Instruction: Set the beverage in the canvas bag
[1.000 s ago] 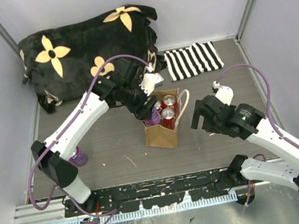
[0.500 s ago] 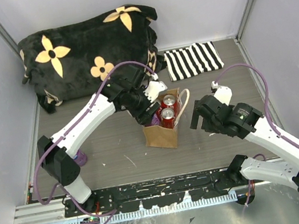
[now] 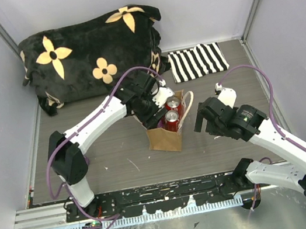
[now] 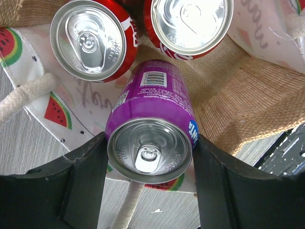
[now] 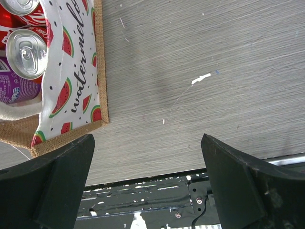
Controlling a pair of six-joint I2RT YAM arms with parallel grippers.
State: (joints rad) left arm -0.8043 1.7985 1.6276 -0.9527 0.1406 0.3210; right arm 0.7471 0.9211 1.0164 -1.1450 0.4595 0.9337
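Note:
The canvas bag (image 3: 165, 137) stands upright mid-table, tan burlap with a watermelon-print side (image 5: 69, 71) and cream rope handles (image 4: 26, 98). Three red cans (image 3: 171, 111) stand inside it. My left gripper (image 3: 156, 113) is over the bag's mouth, shut on a purple beverage can (image 4: 150, 119). The can is tilted, its lower end down inside the bag next to the red cans (image 4: 93, 40). My right gripper (image 3: 204, 118) is open and empty, just right of the bag above the table; in its wrist view (image 5: 147, 176) the bag lies at the upper left.
A black blanket with cream flowers (image 3: 88, 49) fills the back left. A black-and-white striped cloth (image 3: 197, 62) lies at the back right. Grey walls close in the table on three sides. The black mounting rail (image 3: 167, 192) runs along the near edge.
My left gripper has moved down with the purple can, over the bag's mouth. The right arm has barely moved.

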